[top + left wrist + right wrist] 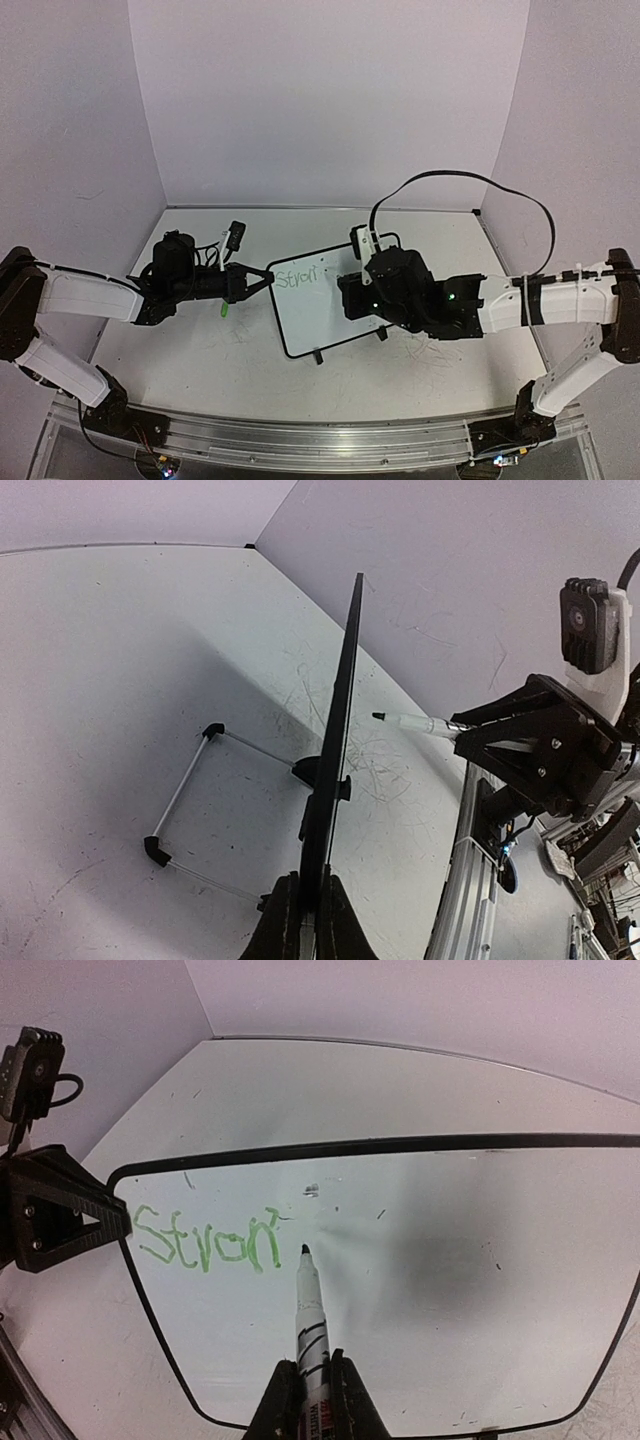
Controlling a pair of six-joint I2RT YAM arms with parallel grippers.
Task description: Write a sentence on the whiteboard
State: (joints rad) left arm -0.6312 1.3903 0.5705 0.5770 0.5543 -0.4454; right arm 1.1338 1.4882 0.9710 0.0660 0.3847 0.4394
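The right arm [430,297] hides the whiteboard's [310,312] right part from above; the marker's [308,1310] label is unreadable.

Thin green handwritten letters [205,1242] read "Stron", with a short extra stroke just after the n. They stand near the left end of the small rectangular white whiteboard with a thin black rounded frame [430,1300], as the right wrist view shows it. The white marker pen with a black tip [310,1325] bears dark print low on its barrel, too blurred and cut off to read.
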